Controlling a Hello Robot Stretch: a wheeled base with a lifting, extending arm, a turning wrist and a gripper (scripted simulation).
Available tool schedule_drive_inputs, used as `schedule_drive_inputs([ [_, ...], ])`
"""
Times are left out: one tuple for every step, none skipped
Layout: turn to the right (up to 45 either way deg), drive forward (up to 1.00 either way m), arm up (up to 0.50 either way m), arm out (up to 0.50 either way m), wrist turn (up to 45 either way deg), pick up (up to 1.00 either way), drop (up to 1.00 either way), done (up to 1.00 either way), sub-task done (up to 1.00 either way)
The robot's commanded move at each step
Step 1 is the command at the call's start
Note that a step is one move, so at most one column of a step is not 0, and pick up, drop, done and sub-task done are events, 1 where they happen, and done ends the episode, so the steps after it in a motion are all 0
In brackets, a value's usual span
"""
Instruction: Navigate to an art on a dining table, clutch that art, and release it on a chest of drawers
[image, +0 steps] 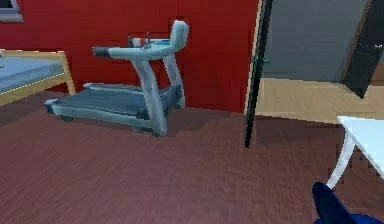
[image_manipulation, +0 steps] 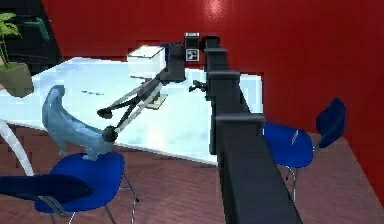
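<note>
Red wall (image_manipulation: 300, 50), glossy white surface (image_manipulation: 80, 75) lay flat; dark square arm (image_manipulation: 235, 120) hung over it, thin-fingered hand (image_manipulation: 108, 126) angled down, whether it held anything, couldn't tell.

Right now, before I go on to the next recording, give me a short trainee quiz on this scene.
1. True or false: the treadmill stands by a red wall.
2. What colour are the seats of the chairs at the white table? A green, B blue, C yellow.
3. Fill in: the pot at the arm side view's left edge holds a green ____.
Key: 1 true; 2 B; 3 plant.
</note>
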Motion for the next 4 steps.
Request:
schedule_drive_inputs([
  [0.0,0.0,0.0,0.0,-12.0,0.0,0.0,0.0,0.0],
  [0.0,0.0,0.0,-0.4,0.0,0.0,0.0,0.0,0.0],
  [-45.0,0.0,0.0,0.0,0.0,0.0,0.0,0.0,0.0],
  [-24.0,0.0,0.0,0.0,0.0,0.0,0.0,0.0,0.0],
])
